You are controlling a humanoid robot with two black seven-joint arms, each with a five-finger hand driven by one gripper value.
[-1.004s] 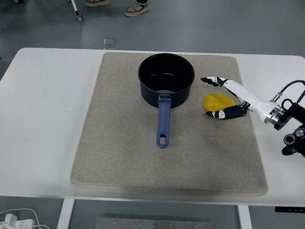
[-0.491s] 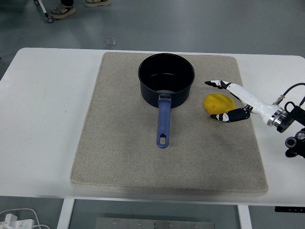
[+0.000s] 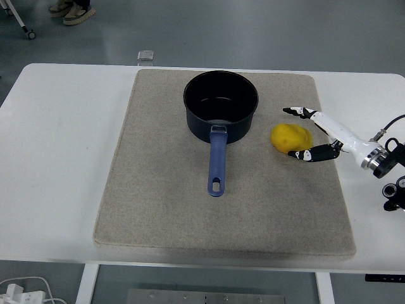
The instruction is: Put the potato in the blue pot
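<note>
Right hand (image 3: 316, 133) reaching in over the counter (image 3: 57, 158) from the right edge, fingers spread apart and gripping nothing. Upper white finger (image 3: 304, 113) stretched out above and to the right of the potato (image 3: 291, 137), dark lower fingertips just at the potato's lower right side; contact there hard to judge. White forearm running back from the hand to a silver wrist ring and black hardware, farther right of the potato. Potato yellow, lying on the grey mat (image 3: 164, 209), outside the pot and just to the right of it, with a narrow strip of mat showing between them. Blue pot (image 3: 221, 104) to the left of the potato, upright near the far middle of the mat, dark inside, with nothing visible in it. Pot handle (image 3: 216, 163) blue, pointing toward the near edge of the counter, down and to the left of the potato, a hanging hole at its tip. Mat covering the middle of the white counter, bare counter to both sides. Beyond the counter, far up and left of the potato, grey floor with a person's shoes (image 3: 71, 11) at the top edge.
</note>
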